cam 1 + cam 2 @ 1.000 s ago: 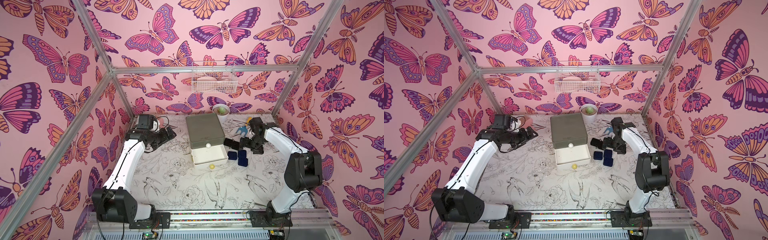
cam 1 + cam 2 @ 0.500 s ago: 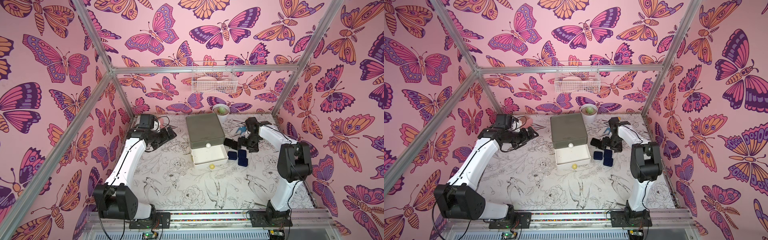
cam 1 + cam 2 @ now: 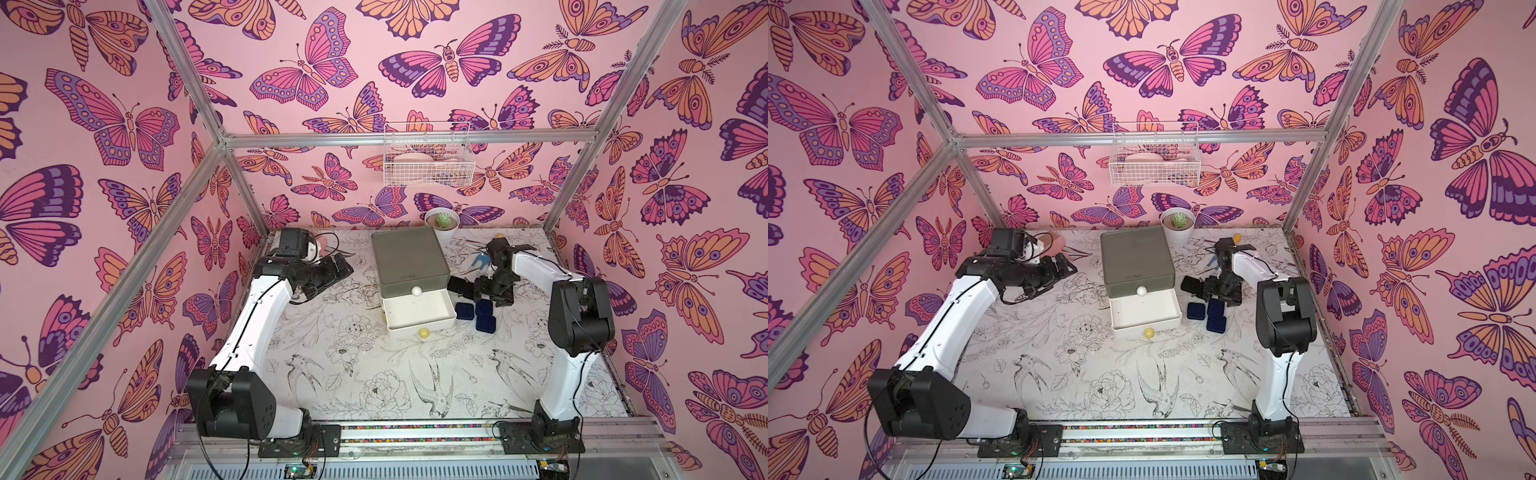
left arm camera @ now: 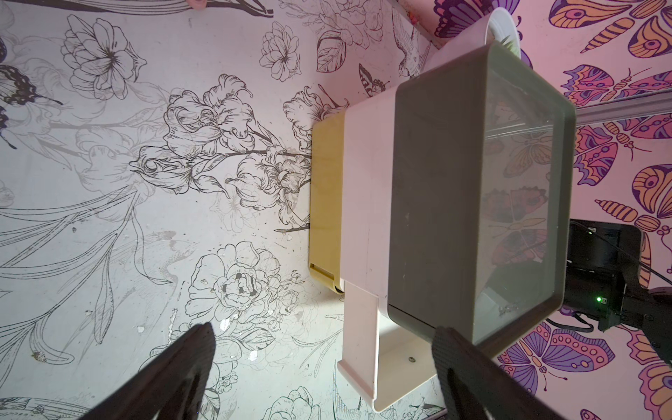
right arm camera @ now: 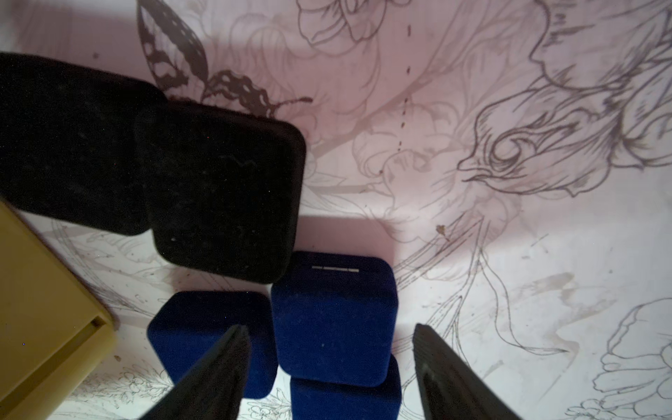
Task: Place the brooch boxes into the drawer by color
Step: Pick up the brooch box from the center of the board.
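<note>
Three blue brooch boxes (image 5: pixel 334 316) and two black brooch boxes (image 5: pixel 225 189) lie bunched, edges touching, just beside the drawer (image 3: pixel 409 257). Its white tier (image 3: pixel 417 309) is pulled out. The right gripper (image 5: pixel 329 327) hangs open around one blue box. The left gripper (image 4: pixel 323 327) is wide open over roomy counter (image 3: pixel 374 374).

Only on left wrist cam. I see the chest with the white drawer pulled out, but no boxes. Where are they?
Observer: Three navy boxes sit on the table beside the open white drawer, on the right arm's side.
Operator: Other colours?
Observer: Two black boxes, overlapping in the right wrist view, lie just behind the navy ones, toward the back wall.
Operator: Right gripper?
Observer: The right gripper is open, straddling one navy box, not clamped on it.
</note>
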